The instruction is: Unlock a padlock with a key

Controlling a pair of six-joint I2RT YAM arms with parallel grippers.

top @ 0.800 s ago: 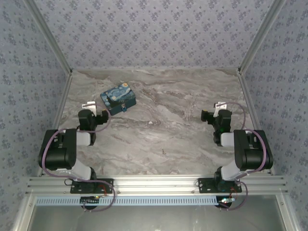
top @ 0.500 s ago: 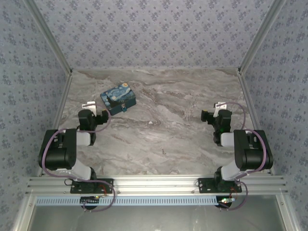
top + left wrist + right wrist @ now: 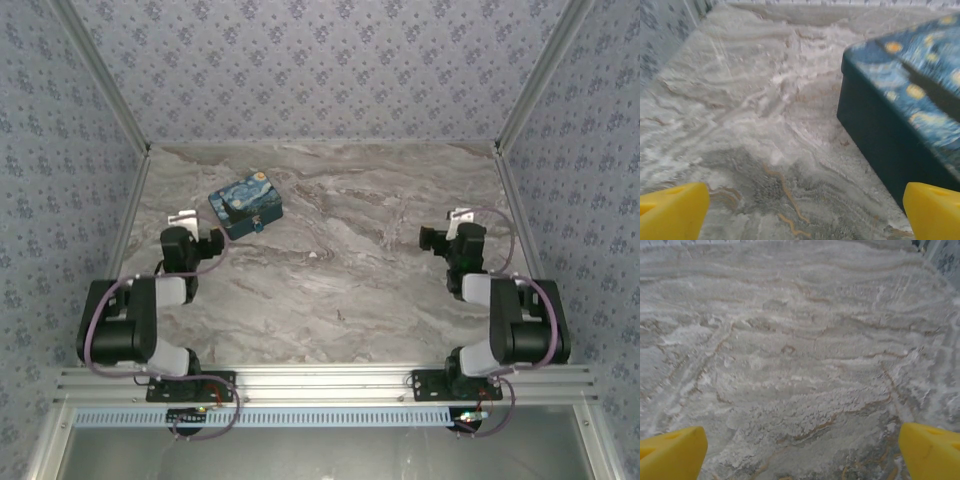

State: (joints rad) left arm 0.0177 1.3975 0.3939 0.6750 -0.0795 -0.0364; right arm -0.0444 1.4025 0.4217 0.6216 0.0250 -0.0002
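The blue starry-night box (image 3: 246, 206) lies at the table's left rear; its dark side and painted lid (image 3: 910, 95) sit close on the right in the left wrist view. A tiny blue and silvery padlock (image 3: 258, 223) sits at the box's near side. A small pale speck (image 3: 318, 256) lies on the marble mid-table; I cannot tell whether it is the key. My left gripper (image 3: 192, 228) (image 3: 807, 212) stands open just left of and nearer than the box, its yellow fingertips (image 3: 672, 210) wide apart over bare marble. My right gripper (image 3: 450, 232) (image 3: 802, 452) is open at the right, nothing between its fingertips (image 3: 930, 452).
The marble table (image 3: 380, 290) is fenced by patterned walls (image 3: 320, 70) at the back and both sides. A metal rail (image 3: 320, 382) at the near edge carries the two arm bases. Another tiny speck (image 3: 340, 316) lies near the front middle.
Both arms have shifted slightly at the elbows. The box and both open grippers stay as they were.
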